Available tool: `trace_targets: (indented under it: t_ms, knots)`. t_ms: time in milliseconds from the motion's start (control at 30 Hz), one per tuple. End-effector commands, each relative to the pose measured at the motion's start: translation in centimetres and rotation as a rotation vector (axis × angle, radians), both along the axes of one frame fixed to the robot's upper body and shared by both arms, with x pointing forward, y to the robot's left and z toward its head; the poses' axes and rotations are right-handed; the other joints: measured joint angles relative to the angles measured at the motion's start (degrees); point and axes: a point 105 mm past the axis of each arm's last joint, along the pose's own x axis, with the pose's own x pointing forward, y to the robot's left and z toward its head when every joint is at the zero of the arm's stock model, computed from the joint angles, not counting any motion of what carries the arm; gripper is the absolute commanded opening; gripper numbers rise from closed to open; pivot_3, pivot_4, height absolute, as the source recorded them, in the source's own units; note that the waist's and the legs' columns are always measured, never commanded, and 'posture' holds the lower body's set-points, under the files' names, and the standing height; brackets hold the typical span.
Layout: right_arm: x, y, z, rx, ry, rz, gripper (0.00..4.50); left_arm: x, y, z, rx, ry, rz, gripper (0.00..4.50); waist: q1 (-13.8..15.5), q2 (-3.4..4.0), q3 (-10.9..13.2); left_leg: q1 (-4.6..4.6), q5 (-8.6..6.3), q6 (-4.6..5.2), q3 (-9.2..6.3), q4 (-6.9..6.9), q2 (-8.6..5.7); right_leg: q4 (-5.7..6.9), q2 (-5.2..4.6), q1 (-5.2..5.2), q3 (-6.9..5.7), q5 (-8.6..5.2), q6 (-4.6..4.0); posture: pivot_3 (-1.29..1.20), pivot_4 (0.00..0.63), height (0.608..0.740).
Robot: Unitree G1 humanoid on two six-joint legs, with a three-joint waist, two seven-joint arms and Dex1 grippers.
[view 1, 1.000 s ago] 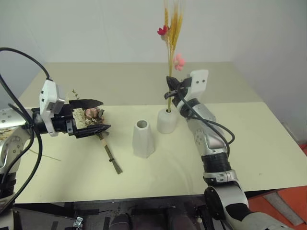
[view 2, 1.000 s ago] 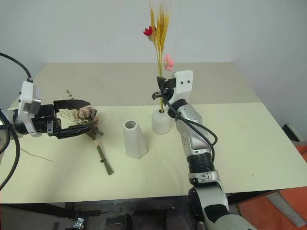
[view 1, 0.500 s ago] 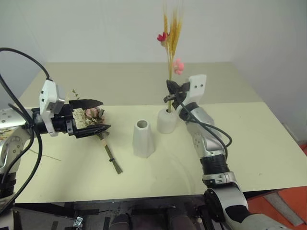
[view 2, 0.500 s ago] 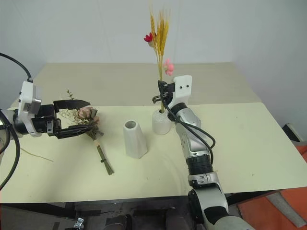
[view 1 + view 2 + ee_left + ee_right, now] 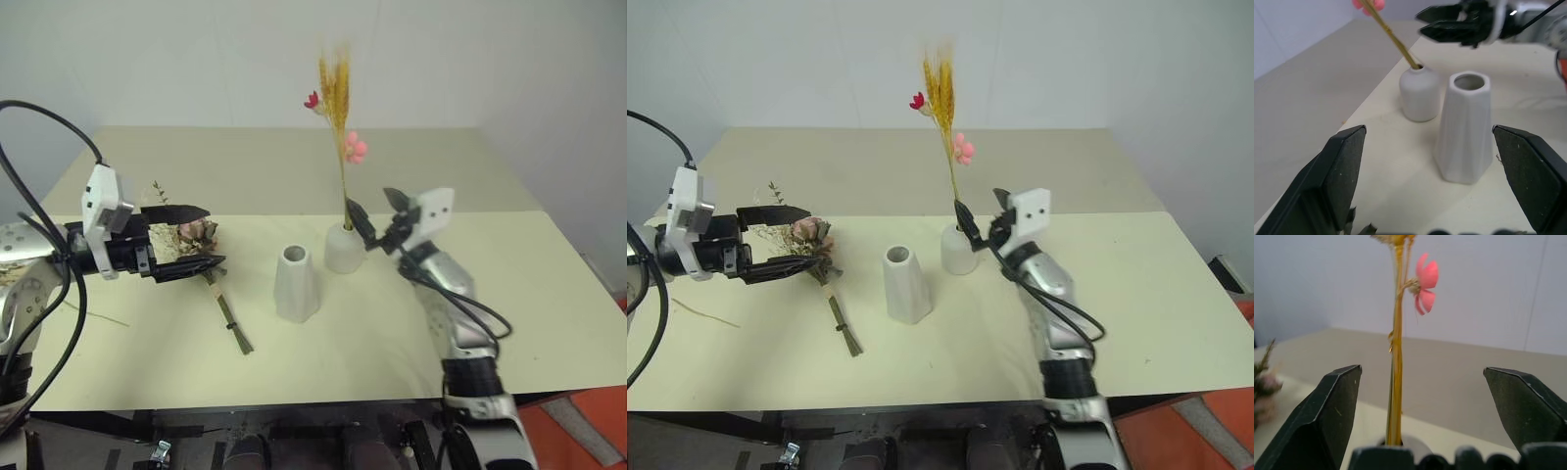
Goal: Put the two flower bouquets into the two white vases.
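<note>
My table (image 5: 549, 284) has a pale yellow near half and a beige far half, running back to a plain white wall (image 5: 196, 59). At the centre stands the taller faceted vase (image 5: 295, 283), its mouth bare; at its 1 o'clock the rounded vase (image 5: 343, 249) holds the wheat-stalk bunch (image 5: 338, 108) upright. My right gripper (image 5: 376, 217) hangs spread wide just beside that vase, gripping nothing. At 9 o'clock my left gripper (image 5: 186, 240) is spread over the rose bouquet (image 5: 201, 245), whose stems lie on the tabletop.
</note>
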Motion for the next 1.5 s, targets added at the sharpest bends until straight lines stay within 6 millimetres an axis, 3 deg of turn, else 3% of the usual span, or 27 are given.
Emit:
trace_targets:
  t_ms: [33, 300, 533, 667, 867, 967, 1133, 1333, 1433, 1500]
  knots:
    - [-2.8, -1.0, 2.9, -0.052, -0.020, 0.162, 4.46, 0.4, 0.7, -0.2, 0.078, 0.036, 0.111, 4.50, -0.1, 0.00, 0.0, 0.03, 0.00, 0.00, 0.00, 0.00, 0.02, 0.01, 0.02, 0.00, 0.01, -0.01, 0.01, 0.00, 0.150, 0.740]
    - [-6.7, -3.6, 5.6, -0.267, 0.124, 0.407, 4.46, 1.7, 2.3, -4.0, 0.241, 0.423, 0.491, 4.50, 0.5, -0.04, 0.0, 0.11, 0.00, 0.00, -0.01, 0.01, 0.00, 0.02, 0.03, 0.07, 0.00, -0.07, 0.05, 0.00, 0.150, 0.740]
    - [-6.8, -3.9, 6.0, -0.347, 0.107, 0.423, 4.46, 2.4, 0.8, -7.1, 0.260, 0.661, 0.643, 4.50, 1.1, -0.05, 0.0, 0.05, 0.00, 0.00, -0.02, 0.01, -0.06, -0.06, 0.01, 0.06, 0.01, -0.09, 0.09, 0.00, 0.150, 0.740]
    - [-7.0, -3.4, 6.2, -0.358, 0.089, 0.433, 4.46, 3.1, -0.1, -8.2, 0.239, 0.723, 0.678, 4.50, 1.2, -0.07, 0.0, 0.02, 0.00, 0.00, -0.05, 0.03, -0.07, -0.02, 0.02, 0.04, 0.00, -0.08, 0.09, 0.00, 0.150, 0.740]
    - [-7.1, -3.3, 6.3, -0.359, 0.078, 0.430, 4.46, 4.9, 0.2, -9.8, 0.178, 0.763, 0.800, 4.50, 1.3, -0.08, 0.0, 0.03, 0.00, 0.00, -0.06, 0.03, -0.08, 0.00, 0.01, 0.05, 0.01, -0.07, 0.08, 0.00, 0.150, 0.740]
    - [-7.2, -3.3, 6.2, -0.358, 0.078, 0.429, 4.50, 5.7, -0.4, -10.4, 0.149, 0.782, 0.829, 3.92, 1.7, -0.08, 0.0, 0.07, 0.00, 0.00, -0.08, 0.06, -0.10, 0.04, 0.01, 0.09, 0.00, -0.06, 0.08, 0.00, 0.150, 0.740]
    - [-7.3, -3.2, 6.1, -0.356, 0.075, 0.428, 4.50, 7.0, -1.0, -10.0, 0.112, 0.746, 0.866, 2.30, 2.4, -0.08, 0.0, 0.10, 0.00, 0.00, -0.09, 0.06, -0.12, 0.04, 0.00, 0.12, 0.00, -0.06, 0.08, 0.00, 0.150, 0.740]
    - [-7.5, -3.2, 6.0, -0.353, 0.075, 0.425, 4.50, 7.4, 0.7, -8.5, 0.109, 0.655, 0.929, 0.30, 2.4, -0.08, 0.0, 0.05, 0.00, -0.01, -0.10, 0.07, -0.12, 0.02, -0.01, 0.11, 0.00, 0.00, 0.00, 0.00, 0.150, 0.740]
    - [-7.4, -3.1, 5.9, -0.352, 0.075, 0.423, 4.50, 8.1, 1.7, -6.3, 0.033, 0.482, 0.945, 0.11, 2.3, -0.08, 0.0, 0.06, 0.00, -0.01, -0.10, 0.06, -0.12, 0.02, -0.01, 0.10, 0.00, 0.01, -0.01, 0.00, 0.150, 0.740]
    - [-7.3, -3.1, 5.8, -0.351, 0.074, 0.423, 4.50, 8.5, 2.0, -3.4, -0.067, 0.260, 0.901, 0.11, 2.2, -0.08, 0.0, 0.06, 0.00, -0.01, -0.10, 0.06, -0.11, 0.02, -0.01, 0.10, 0.00, 0.06, -0.10, 0.00, 0.150, 0.740]
